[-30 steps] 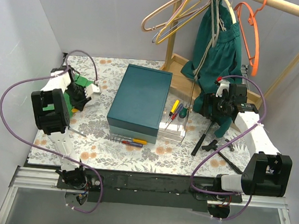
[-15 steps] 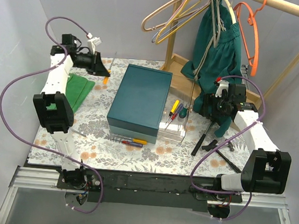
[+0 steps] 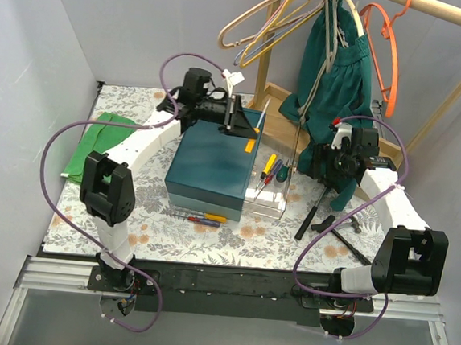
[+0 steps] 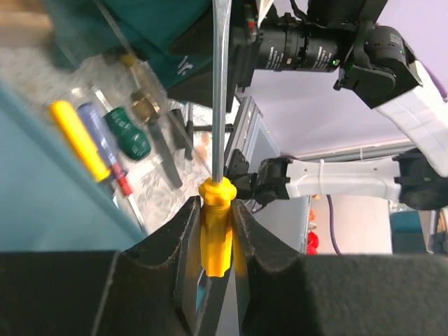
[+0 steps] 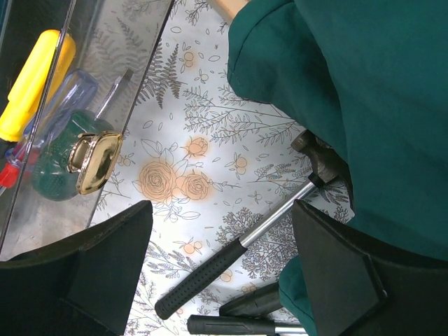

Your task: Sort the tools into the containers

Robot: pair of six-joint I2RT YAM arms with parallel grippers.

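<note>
I held the yellow-handled screwdriver (image 4: 215, 241) in the left gripper (image 4: 217, 211), its tip cut off.
The right gripper (image 5: 220, 213) gaped wide near the right edge; cloth (image 5: 336, 84) half-hid the hammer (image 5: 238, 245) head.

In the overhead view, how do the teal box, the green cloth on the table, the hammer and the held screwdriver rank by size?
1. teal box
2. green cloth
3. hammer, its head end hidden
4. held screwdriver
The left gripper lifts the screwdriver nearer the camera, yet it looks clearly smallest.
</note>
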